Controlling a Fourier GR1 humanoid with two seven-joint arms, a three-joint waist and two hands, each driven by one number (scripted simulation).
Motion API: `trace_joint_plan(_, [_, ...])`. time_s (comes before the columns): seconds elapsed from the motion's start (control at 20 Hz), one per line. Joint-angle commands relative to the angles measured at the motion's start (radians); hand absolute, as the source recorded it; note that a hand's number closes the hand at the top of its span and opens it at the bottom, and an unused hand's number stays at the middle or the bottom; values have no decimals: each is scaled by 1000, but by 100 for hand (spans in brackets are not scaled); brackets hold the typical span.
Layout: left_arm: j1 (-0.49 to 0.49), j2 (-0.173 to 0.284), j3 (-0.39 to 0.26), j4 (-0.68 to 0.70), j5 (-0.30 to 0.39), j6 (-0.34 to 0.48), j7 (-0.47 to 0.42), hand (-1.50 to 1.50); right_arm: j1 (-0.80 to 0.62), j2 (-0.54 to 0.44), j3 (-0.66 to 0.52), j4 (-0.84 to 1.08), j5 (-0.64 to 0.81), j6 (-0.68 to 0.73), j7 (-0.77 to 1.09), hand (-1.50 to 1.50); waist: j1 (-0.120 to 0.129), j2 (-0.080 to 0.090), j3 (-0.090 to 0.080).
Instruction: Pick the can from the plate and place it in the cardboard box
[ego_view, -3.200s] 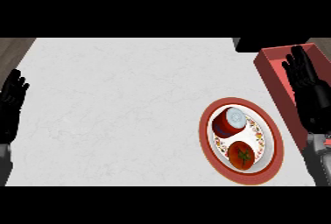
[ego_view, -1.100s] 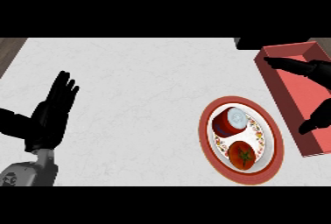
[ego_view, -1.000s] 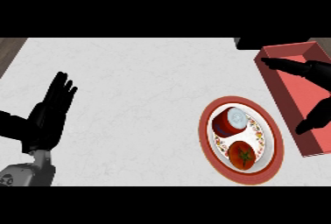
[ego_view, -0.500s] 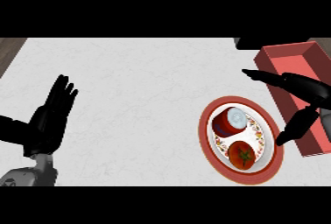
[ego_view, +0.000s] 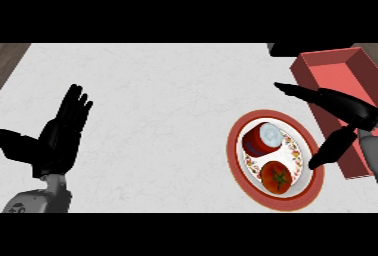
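Head view, looking steeply down on a pale marbled worktop (ego_view: 170, 100).

Plate (ego_view: 238, 165): red-rimmed, white patterned centre, lower right of the frame. Two items on it. The can (ego_view: 263, 140) stands upright in the plate's upper half, red body, pale silvery end facing up. A tomato (ego_view: 277, 176) with a green stem sits in the lower half, just beside the can; cannot tell whether they touch.

Cardboard box (ego_view: 336, 61): reddish, open-topped, long and narrow, upper right of the frame, running down along the right edge. Its lower left wall is near the plate's right rim.

Right hand (ego_view: 345, 107): at the right of the frame, over the gap between box and plate. Spread wide: fingers extended toward the upper left, reaching above the plate's top rim; thumb pointing down and left, its tip at the plate's right rim. Holds nothing. No contact with the can; the can is apart from both fingers and thumb.

Left hand (ego_view: 57, 139): left of the frame, well apart from the plate. Flat and open, fingers straight and pointing up, thumb out toward the left edge. Holds nothing.
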Motion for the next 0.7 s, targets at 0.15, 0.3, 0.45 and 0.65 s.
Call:
trace_joint_plan(0.15, [-6,-22,21,-11,-20,-20,23,0,39,78,26,10,108,-27,-40,-150,1,0,0])
trace_joint_plan(0.3, [-57,0,79,74,8,-73,-2,0,35,65,5,39,135,-15,-89,-150,0,1,0])
trace_joint_plan(0.45, [-15,-17,41,-52,-10,-41,83,0,-5,115,33,55,199,-84,-47,-150,4,0,0])
trace_joint_plan(0.65, [-1,-18,54,-46,-27,-64,72,0,1,140,2,47,201,-76,-41,-150,2,0,0])
